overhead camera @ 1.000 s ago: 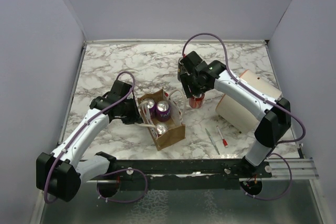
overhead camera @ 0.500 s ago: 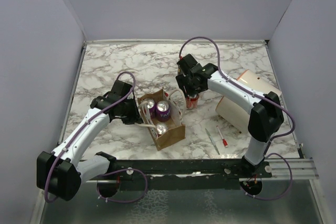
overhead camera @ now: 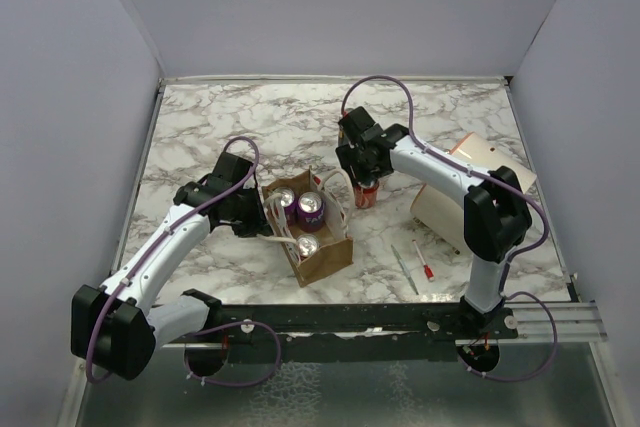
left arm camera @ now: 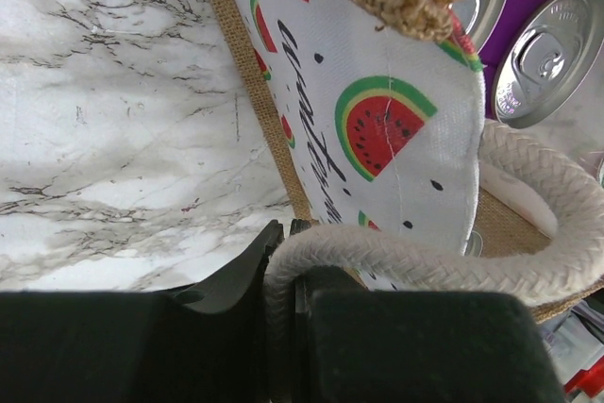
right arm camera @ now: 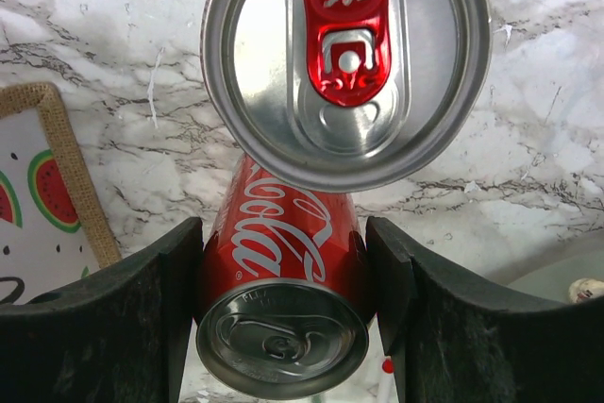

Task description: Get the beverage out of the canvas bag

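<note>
The tan canvas bag (overhead camera: pixel 322 252) stands mid-table with white rope handles. Three cans sit in it: a silver-topped one (overhead camera: pixel 285 197), a purple one (overhead camera: pixel 311 209) and another silver-topped one (overhead camera: pixel 307 245). My left gripper (overhead camera: pixel 256 215) is at the bag's left side, shut on a rope handle (left arm camera: pixel 425 266). The bag's watermelon-print panel (left arm camera: pixel 377 92) and the purple can (left arm camera: pixel 528 35) show beyond it. My right gripper (overhead camera: pixel 364 179) is just right of the bag, shut on a red cola can (right arm camera: pixel 283 261). A silver can lid with a red tab (right arm camera: pixel 344 63) fills the view just past the fingers.
A big cream cylinder with red lines (overhead camera: pixel 470 192) lies on its side at the right. Two pens (overhead camera: pixel 405 269) (overhead camera: pixel 424 265) lie near the front right. A black rail (overhead camera: pixel 350 319) runs along the near edge. Grey walls close three sides.
My right gripper has carried the red can a little to the left, toward the bag, and its elbow has swung left. The left arm and the bag have not moved.
</note>
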`<state>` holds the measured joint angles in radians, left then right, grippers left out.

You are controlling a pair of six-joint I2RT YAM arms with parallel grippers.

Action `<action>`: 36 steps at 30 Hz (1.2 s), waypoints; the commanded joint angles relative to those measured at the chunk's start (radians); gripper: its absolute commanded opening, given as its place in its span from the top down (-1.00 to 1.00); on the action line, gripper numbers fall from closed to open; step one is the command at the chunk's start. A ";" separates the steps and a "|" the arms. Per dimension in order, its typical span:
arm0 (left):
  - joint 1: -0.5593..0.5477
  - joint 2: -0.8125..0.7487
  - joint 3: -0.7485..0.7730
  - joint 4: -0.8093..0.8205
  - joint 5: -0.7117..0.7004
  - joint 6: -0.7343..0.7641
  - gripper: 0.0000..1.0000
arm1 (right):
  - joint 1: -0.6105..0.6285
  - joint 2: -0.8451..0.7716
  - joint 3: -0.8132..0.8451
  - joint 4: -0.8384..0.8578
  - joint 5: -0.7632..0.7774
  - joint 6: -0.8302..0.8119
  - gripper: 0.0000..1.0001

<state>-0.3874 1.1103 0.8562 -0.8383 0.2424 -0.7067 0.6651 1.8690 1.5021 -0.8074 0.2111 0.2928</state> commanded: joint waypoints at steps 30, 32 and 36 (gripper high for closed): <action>-0.001 -0.042 0.023 0.014 0.002 0.003 1.00 | -0.015 -0.232 0.132 -0.065 -0.112 -0.029 -0.61; -0.001 -0.056 0.017 0.009 0.004 0.005 1.00 | -0.015 -0.268 0.158 -0.066 -0.162 -0.022 -0.62; -0.001 -0.080 0.001 0.001 0.006 0.008 1.00 | -0.013 -0.317 0.203 -0.035 -0.321 -0.014 -0.62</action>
<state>-0.3878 1.0653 0.8562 -0.8402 0.2424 -0.7143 0.6521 1.6196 1.6432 -0.8646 0.0757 0.2619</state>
